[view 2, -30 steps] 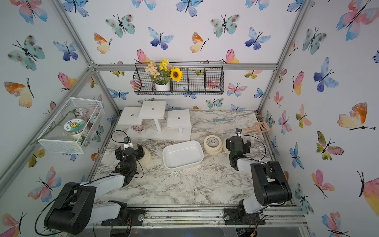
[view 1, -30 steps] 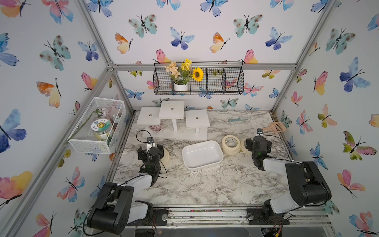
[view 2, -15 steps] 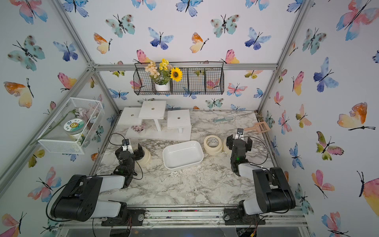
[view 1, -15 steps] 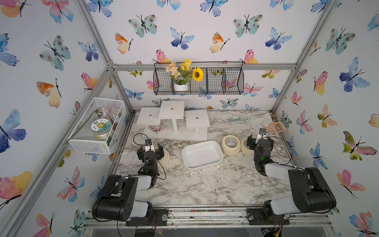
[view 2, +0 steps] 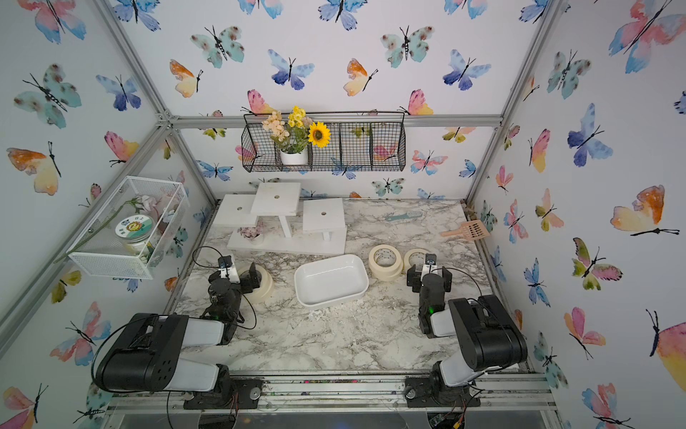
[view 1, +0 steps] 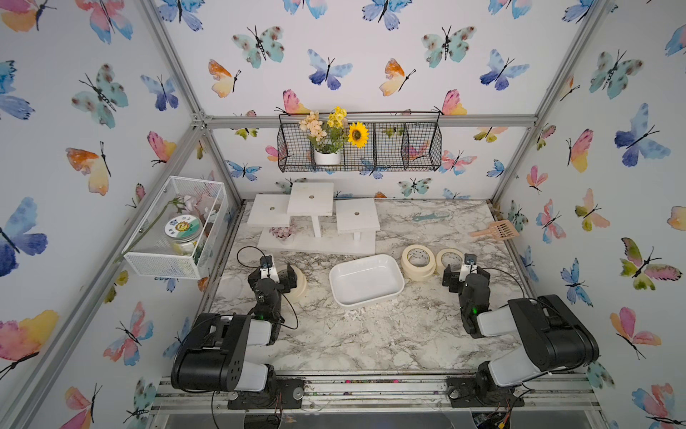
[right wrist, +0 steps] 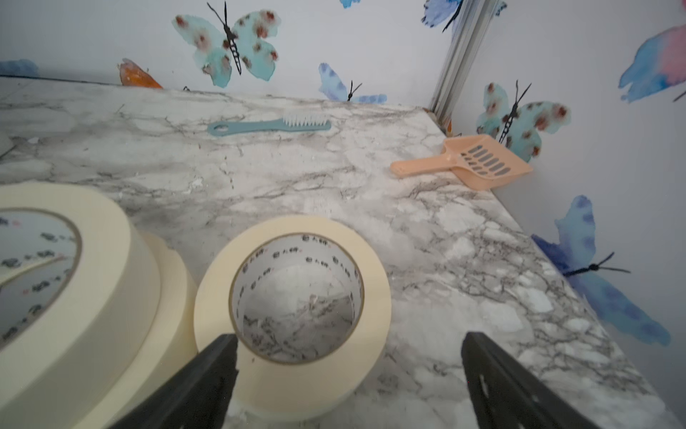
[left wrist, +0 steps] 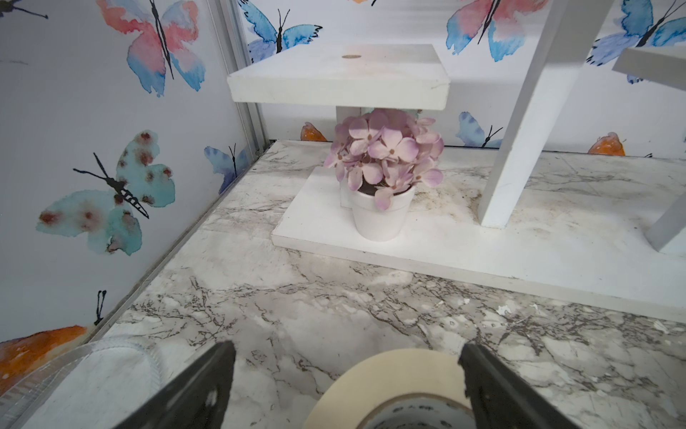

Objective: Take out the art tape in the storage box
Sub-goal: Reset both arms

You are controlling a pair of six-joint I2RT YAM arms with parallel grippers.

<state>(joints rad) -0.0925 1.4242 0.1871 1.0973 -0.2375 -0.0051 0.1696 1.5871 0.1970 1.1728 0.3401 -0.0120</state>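
Right gripper, pulled toward six o'clock, is held spread and empty like left gripper, since art tape is already laid at three and nine o'clock of the storage box.

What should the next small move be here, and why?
Probably retract the left claw and right claw, both open: the storage box is empty and the tape rolls sit on the table, none gripped.

Left tool; right tool (both agape)
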